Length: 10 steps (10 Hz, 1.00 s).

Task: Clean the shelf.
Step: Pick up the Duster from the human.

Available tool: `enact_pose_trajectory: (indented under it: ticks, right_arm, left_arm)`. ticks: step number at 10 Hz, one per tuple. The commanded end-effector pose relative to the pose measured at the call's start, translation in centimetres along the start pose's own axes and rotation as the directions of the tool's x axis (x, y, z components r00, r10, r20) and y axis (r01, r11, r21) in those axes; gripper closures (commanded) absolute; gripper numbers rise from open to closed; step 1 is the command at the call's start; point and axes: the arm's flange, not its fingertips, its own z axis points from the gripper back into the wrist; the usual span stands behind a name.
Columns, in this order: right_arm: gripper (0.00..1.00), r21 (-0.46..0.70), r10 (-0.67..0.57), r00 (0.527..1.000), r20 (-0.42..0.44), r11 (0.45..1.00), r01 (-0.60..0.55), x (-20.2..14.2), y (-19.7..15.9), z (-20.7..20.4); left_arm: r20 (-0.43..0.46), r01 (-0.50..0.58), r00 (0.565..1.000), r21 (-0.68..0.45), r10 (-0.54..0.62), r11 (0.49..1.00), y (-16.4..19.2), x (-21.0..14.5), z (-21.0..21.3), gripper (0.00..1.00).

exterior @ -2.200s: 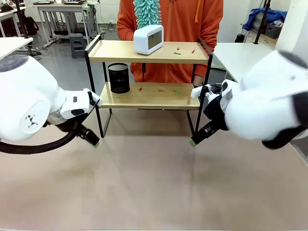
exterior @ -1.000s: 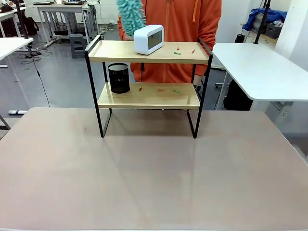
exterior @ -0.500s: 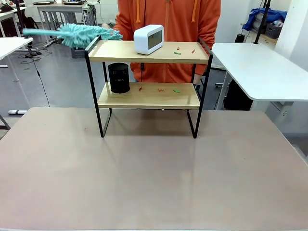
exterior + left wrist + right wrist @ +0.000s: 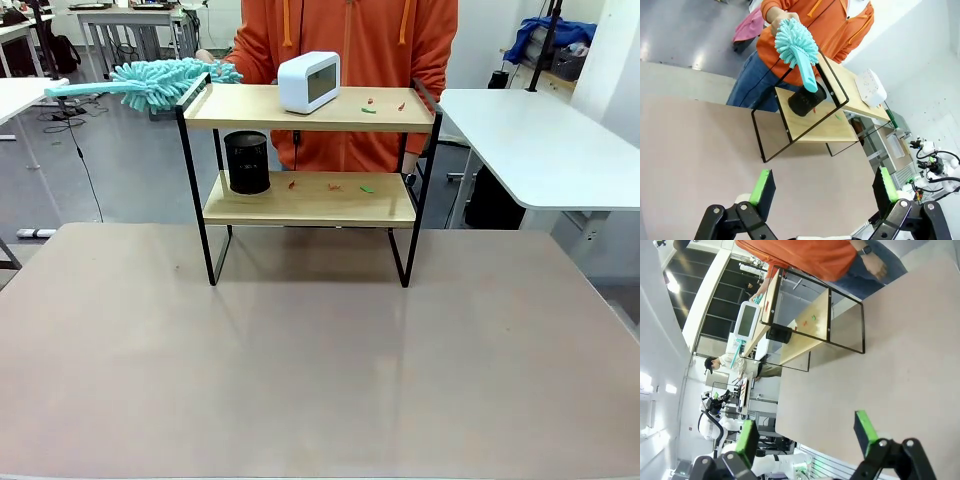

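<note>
Right now we see the shelf [image 4: 250, 108] standing upright on the far half of the beige table [image 4: 320, 370], its four black legs on the tabletop and its two wooden boards level. On its top board sits a white box-shaped device [image 4: 308, 81] near the middle, with a few small red and green scraps [image 4: 369, 110] lying to its right. On the lower board a black mesh cup [image 4: 247, 162] stands at the left end, and more scraps are scattered along the middle and right. Behind the shelf stands a person in an orange hoodie [image 4: 350, 40]. The person's hand [image 4: 205, 56] is at the fluffy end of a turquoise duster [image 4: 160, 80], which lies roughly level at the left end of the top board, its bare handle pointing out past the frame toward the robot's left. We cannot tell whether the duster touches the frame. In its wrist view the left gripper [image 4: 822, 187] hangs above the table, well apart from the shelf, its green pads spread wide with nothing between them. The right gripper [image 4: 807, 432] is likewise spread wide and grips nothing, above bare tabletop.
</note>
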Motion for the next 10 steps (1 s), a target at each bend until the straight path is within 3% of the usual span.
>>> enact_pose_trajectory:
  ticks: [1, 2, 4, 7, 10]
  right_arm:
    - [0.0, 0.014, 0.027, 1.0, 0.009, 1.0, -0.027, 0.3, 0.1, 0.0]
    - [0.0, 0.014, 0.027, 1.0, 0.009, 1.0, -0.027, 0.3, 0.1, 0.0]
    - [0.0, 0.014, 0.027, 1.0, 0.009, 1.0, -0.027, 0.3, 0.1, 0.0]
    - [0.0, 0.014, 0.027, 1.0, 0.009, 1.0, -0.027, 0.3, 0.1, 0.0]
    - [0.0, 0.014, 0.027, 1.0, 0.009, 1.0, -0.027, 0.3, 0.1, 0.0]
  left_arm:
    - [0.0, -0.001, 1.0, 0.001, 0.001, 1.0, 0.1, 0.0, 0.0, 0.0]
    - [-0.02, -0.084, 0.996, 0.005, 0.084, 0.996, 0.4, 2.1, -1.4, 0.0]
    - [-0.158, -0.245, 0.958, -0.006, 0.24, 0.97, 1.6, 7.7, -5.5, 0.0]
    - [-0.328, -0.408, 0.85, 0.085, 0.412, 0.909, 6.2, 12.7, -12.1, 0.0]
    - [-0.508, -0.521, 0.721, 0.052, 0.471, 0.852, 9.6, 14.9, -18.2, 0.0]
